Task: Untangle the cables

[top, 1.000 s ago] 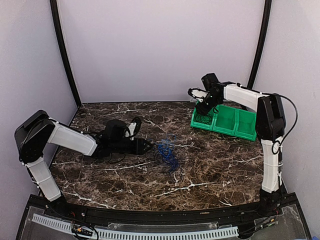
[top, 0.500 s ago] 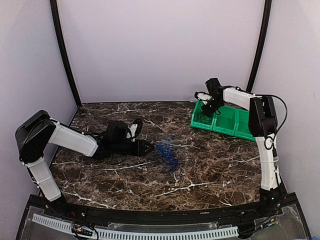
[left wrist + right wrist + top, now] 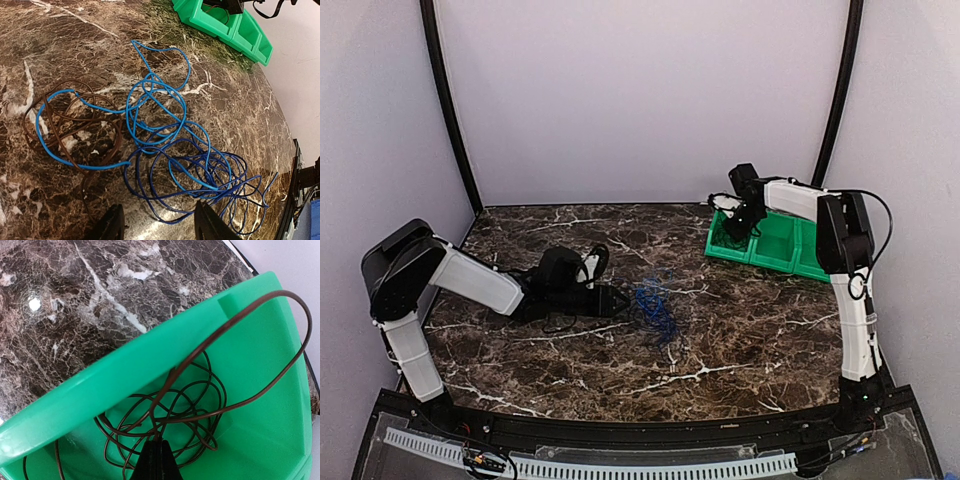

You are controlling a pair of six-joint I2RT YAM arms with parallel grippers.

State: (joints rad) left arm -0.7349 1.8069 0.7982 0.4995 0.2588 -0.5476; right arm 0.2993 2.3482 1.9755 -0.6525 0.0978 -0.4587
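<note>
The blue and brown cables [image 3: 655, 305] lie clumped mid-tabletop [image 3: 740, 340], the left jaws wide and empty at their 9 o'clock, while at 2 o'clock the right jaws, pressed together, dip into a green bin [image 3: 752, 250] holding a coiled brown cable [image 3: 176, 372].

I'm looking at bright blue cables [image 3: 200, 175] tangling with a dark brown cable [image 3: 55, 122] on a brown, white-veined marble tabletop [image 3: 240, 100]; a second brown cable [image 3: 170, 415] is coiling inside the bright green bin [image 3: 125, 375].
</note>
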